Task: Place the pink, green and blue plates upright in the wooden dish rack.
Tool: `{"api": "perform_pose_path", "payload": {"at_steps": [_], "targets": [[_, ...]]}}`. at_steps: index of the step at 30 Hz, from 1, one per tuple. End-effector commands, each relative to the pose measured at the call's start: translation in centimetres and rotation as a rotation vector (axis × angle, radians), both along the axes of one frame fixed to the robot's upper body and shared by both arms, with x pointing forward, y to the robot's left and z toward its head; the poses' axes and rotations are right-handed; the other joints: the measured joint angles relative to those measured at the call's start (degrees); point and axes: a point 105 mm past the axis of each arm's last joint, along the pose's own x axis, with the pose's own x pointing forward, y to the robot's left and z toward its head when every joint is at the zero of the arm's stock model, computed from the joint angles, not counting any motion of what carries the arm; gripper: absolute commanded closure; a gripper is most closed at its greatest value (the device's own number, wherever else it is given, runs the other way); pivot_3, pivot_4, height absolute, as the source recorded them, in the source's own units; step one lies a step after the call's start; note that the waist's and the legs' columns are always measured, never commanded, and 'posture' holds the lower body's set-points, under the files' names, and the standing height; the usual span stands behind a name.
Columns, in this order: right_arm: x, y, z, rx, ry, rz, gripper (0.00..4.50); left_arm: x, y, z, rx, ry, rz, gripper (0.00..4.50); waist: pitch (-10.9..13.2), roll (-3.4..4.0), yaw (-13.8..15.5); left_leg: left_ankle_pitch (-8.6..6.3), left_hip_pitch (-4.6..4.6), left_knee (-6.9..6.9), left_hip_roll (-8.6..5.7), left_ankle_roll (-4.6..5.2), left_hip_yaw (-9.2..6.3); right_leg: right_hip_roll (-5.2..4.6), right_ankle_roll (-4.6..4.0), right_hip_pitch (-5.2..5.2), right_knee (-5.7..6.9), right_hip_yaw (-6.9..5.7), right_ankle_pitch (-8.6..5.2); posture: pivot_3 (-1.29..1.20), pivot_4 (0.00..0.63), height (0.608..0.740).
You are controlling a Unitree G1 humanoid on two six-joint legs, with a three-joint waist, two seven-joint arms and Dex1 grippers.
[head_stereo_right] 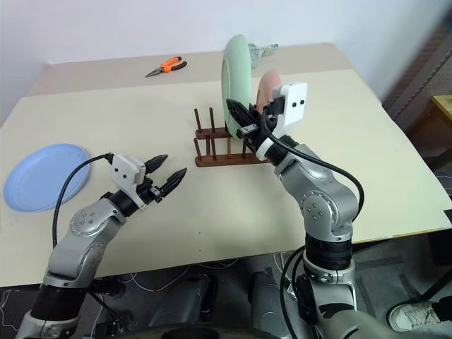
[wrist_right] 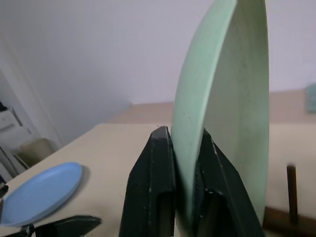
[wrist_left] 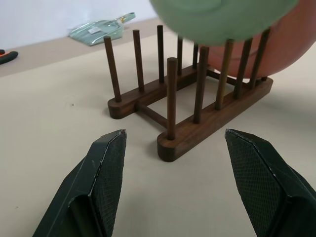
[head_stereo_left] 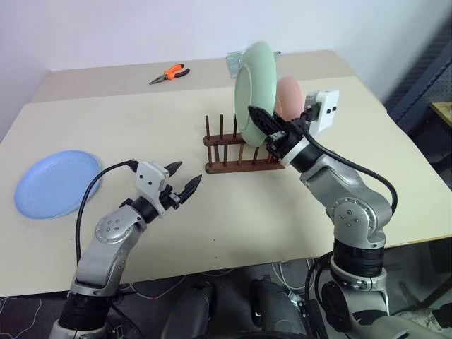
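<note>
My right gripper (head_stereo_left: pixel 260 121) is shut on the rim of the green plate (head_stereo_left: pixel 254 88), holding it on edge above the wooden dish rack (head_stereo_left: pixel 240 152). The grip on the green plate (wrist_right: pixel 222 103) shows plainly in the right wrist view. The pink plate (head_stereo_left: pixel 288 95) stands upright in the rack's right end, partly hidden behind the green one. The blue plate (head_stereo_left: pixel 56 183) lies flat at the table's left. My left gripper (head_stereo_left: pixel 182 179) hovers open over the table, short of the rack's left end, with nothing between its fingers (wrist_left: pixel 106 182).
Orange-handled pliers (head_stereo_left: pixel 169 73) lie at the back of the table, left of the rack. A clear plastic item (wrist_left: pixel 98 30) rests behind the rack. The table's front edge runs just below my arms.
</note>
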Motion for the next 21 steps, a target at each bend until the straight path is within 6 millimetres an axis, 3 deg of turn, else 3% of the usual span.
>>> {"api": "perform_pose_path", "payload": {"at_steps": [1,7,9,11,16,20,21], "targets": [[0.2,0.0,0.4,-0.009,-0.001,0.002,4.5,-0.5,-0.5,1.0,0.016,-0.047,-0.022,1.27,0.0,0.0,0.0,0.0,0.0,0.0,0.0,0.0,0.0,0.0,0.0,0.0,0.0,0.0,0.0,0.0,0.15,0.74],[0.6,0.2,0.7,-0.077,-0.052,-0.031,1.8,-0.4,-0.5,0.8,0.011,-0.031,-0.027,1.22,0.0,0.02,0.0,0.0,0.0,0.0,0.0,0.0,0.0,0.0,0.0,0.0,0.0,-0.02,0.0,0.0,0.15,0.74],[0.7,0.2,1.2,-0.137,-0.117,-0.061,0.71,-0.4,-0.5,0.7,-0.01,-0.012,-0.028,0.69,0.0,0.02,0.0,0.0,0.0,0.0,0.0,0.0,0.0,0.0,0.0,0.0,-0.01,-0.05,0.0,0.0,0.15,0.74],[0.7,0.3,1.8,-0.191,-0.182,-0.079,0.69,-0.3,-0.5,0.7,-0.02,-0.004,-0.028,0.03,0.0,0.02,0.0,0.0,0.0,0.0,0.0,0.0,0.01,0.0,0.01,0.0,-0.01,-0.06,0.0,0.0,0.15,0.74],[0.5,0.1,4.2,-0.357,-0.411,-0.145,0.69,0.5,1.2,1.3,-0.081,-0.005,0.073,0.03,0.0,0.03,-0.1,0.0,0.0,0.02,0.0,0.0,0.01,0.0,0.01,0.01,-0.01,-0.07,0.0,0.0,0.15,0.74],[-0.3,0.6,6.9,-0.474,-0.633,-0.131,0.69,2.5,6.6,2.6,-0.156,-0.047,0.397,0.03,0.0,0.02,0.0,0.01,0.0,0.03,0.01,-0.02,0.01,0.02,0.02,0.0,0.0,-0.08,0.0,0.0,0.15,0.74],[-0.8,1.3,7.1,-0.532,-0.697,-0.088,0.43,2.9,8.5,2.9,-0.165,-0.058,0.516,0.01,0.0,0.0,0.0,0.01,0.0,0.04,0.0,-0.02,0.01,0.02,0.02,0.01,0.0,-0.09,0.0,0.0,0.15,0.74]]}}
